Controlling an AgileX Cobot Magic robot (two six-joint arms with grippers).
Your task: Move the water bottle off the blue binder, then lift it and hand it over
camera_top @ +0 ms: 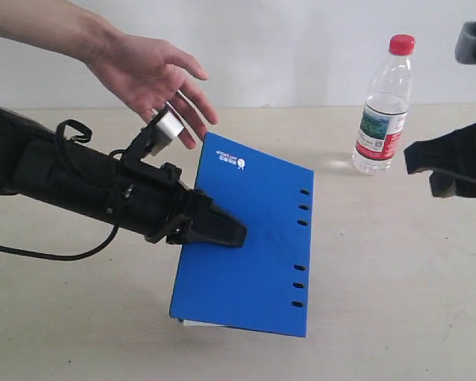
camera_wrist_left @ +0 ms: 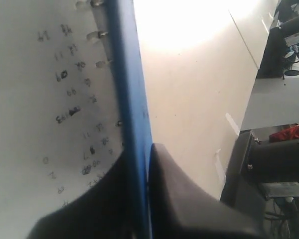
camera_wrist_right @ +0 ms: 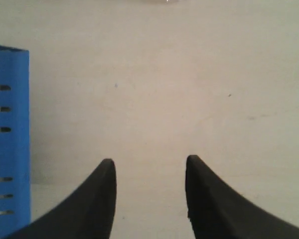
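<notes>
Clamping the blue binder (camera_top: pixel 250 238) at one edge, the left claw (camera_top: pixel 230 232) holds it tilted below a person's hand (camera_top: pixel 155 75); its low corner may touch the surface (camera_top: pixel 397 278). The water bottle (camera_top: pixel 385 103) stands upright off it, near the right claw (camera_wrist_right: pixel 149 159), which is parted and empty. Handover looks underway: next, offer the binder up to the palm.

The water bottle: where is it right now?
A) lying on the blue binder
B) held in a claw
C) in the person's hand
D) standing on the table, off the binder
D: the water bottle stands upright on the table, apart from the blue binder that the left claw grips.
</notes>
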